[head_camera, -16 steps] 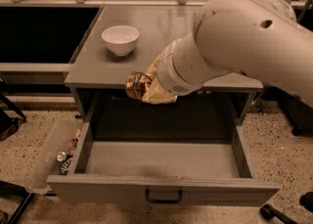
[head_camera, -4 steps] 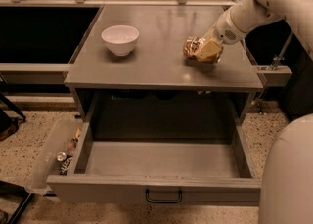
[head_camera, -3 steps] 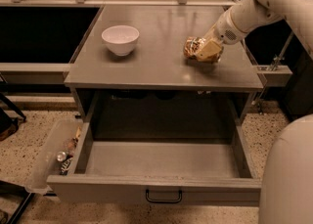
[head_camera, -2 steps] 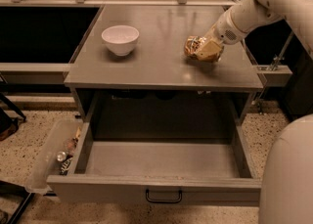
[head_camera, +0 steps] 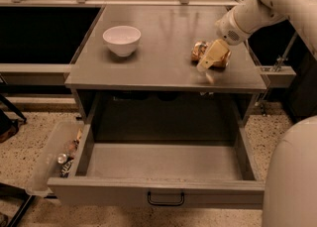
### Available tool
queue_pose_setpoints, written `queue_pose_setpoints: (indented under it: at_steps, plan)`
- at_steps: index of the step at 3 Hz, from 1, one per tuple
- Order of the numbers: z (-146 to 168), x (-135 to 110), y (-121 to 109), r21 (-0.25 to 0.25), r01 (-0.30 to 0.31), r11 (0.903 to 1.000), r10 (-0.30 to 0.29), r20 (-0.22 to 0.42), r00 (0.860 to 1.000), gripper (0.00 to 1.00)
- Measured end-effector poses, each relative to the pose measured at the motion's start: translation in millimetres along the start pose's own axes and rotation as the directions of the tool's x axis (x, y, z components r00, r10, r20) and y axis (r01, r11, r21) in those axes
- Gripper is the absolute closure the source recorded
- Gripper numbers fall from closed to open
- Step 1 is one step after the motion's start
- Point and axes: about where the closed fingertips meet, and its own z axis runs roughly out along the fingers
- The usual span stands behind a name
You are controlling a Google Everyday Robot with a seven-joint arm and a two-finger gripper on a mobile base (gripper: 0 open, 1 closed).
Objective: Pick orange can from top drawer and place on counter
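The orange can (head_camera: 199,51), shiny gold-orange and dark brown, rests on the grey counter (head_camera: 163,37) towards its right side. My gripper (head_camera: 212,57) comes down from the white arm at the upper right and sits right at the can, partly covering its front. The top drawer (head_camera: 163,159) is pulled fully out below the counter. Its grey inside shows nothing in it, and the black wire handle (head_camera: 165,199) is on its front panel.
A white bowl (head_camera: 122,39) stands on the left part of the counter. A clear plastic side bin (head_camera: 52,159) with small items hangs at the drawer's left. My white arm (head_camera: 277,3) crosses the upper right, and more white robot body (head_camera: 292,176) fills the lower right.
Since 5.3 s ago the can has gone from above the open drawer to the counter's right side. Over the last second the gripper has opened and let go of the can.
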Motion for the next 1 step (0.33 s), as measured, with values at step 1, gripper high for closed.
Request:
queue_pose_setpoints:
  at_steps: [1]
  plan:
    - [0.0, 0.0, 0.0, 0.0, 0.0, 1.0, 0.0, 0.0, 1.0, 0.0]
